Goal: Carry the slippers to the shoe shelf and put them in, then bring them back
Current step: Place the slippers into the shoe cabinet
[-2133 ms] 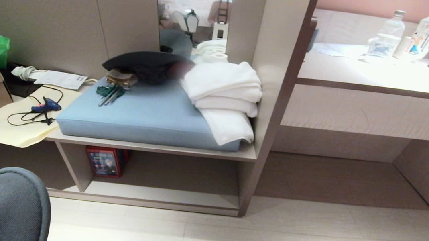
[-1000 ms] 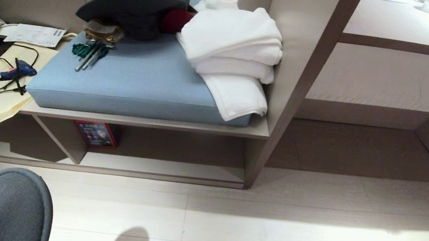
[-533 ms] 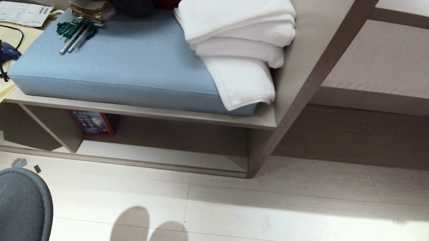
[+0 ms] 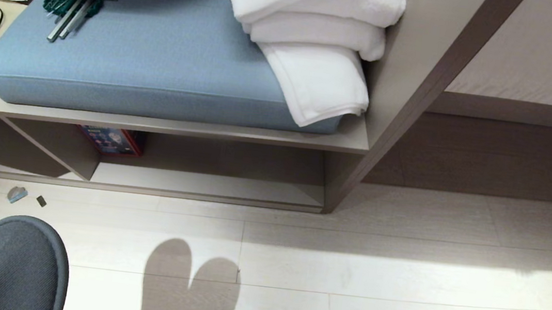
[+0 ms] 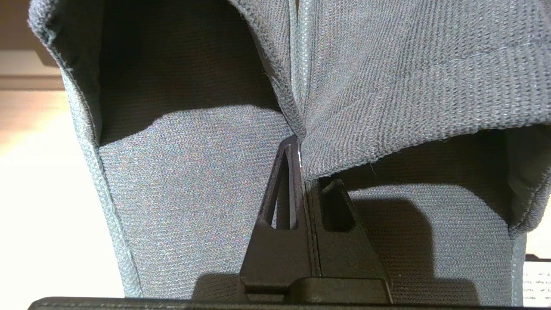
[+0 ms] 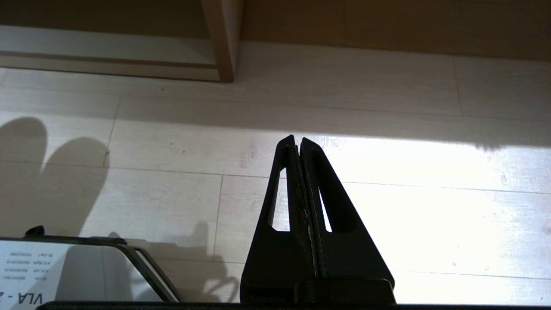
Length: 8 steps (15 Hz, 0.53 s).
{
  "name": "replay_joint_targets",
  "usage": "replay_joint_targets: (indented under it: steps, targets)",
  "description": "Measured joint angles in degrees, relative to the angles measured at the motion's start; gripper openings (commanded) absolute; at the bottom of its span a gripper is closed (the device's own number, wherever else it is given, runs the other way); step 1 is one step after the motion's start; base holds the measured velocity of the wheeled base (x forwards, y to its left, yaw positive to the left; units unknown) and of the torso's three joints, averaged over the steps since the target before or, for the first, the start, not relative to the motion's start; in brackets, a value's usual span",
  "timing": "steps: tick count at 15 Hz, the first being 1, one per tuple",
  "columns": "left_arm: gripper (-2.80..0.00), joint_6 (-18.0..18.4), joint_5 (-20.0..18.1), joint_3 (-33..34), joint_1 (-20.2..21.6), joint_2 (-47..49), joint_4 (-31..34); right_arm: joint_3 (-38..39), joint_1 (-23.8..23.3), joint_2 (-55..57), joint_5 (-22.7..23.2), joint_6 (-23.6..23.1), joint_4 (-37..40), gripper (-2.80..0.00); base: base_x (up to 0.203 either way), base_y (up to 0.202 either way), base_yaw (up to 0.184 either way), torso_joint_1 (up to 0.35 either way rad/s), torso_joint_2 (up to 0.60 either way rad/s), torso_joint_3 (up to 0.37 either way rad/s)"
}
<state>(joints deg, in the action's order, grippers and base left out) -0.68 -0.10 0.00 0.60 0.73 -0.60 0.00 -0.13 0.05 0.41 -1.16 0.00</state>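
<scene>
A: What does the left gripper [image 5: 300, 148] hold?
B: Its fingers are pressed together on the inner edges of the slippers [image 5: 301, 86], pinching both side by side, out over the floor [image 4: 397, 273] before the shoe shelf [image 4: 210, 186].
A: The right gripper [image 6: 298, 144]?
B: Closed on nothing, above the floor.

Only "VLA" reads, upside down, on a white label [image 6: 30, 269]; other print is illegible.

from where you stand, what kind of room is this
Probably a hotel room or bedroom entry nook: a built-in bench with a blue seat cushion, folded white towels stacked on it, and low open shoe cubbies underneath, above pale plank flooring.
</scene>
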Motion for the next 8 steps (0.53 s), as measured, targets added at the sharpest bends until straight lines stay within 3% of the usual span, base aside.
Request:
replay_joint_targets:
  steps: [8]
  targets:
    - [-2.8, 0.0, 0.0, 0.0, 0.0, 0.0, 0.0, 0.0, 0.0, 0.0, 0.0, 0.0, 0.0, -2.8, 0.0, 0.0, 0.0, 0.002, 0.0, -0.196]
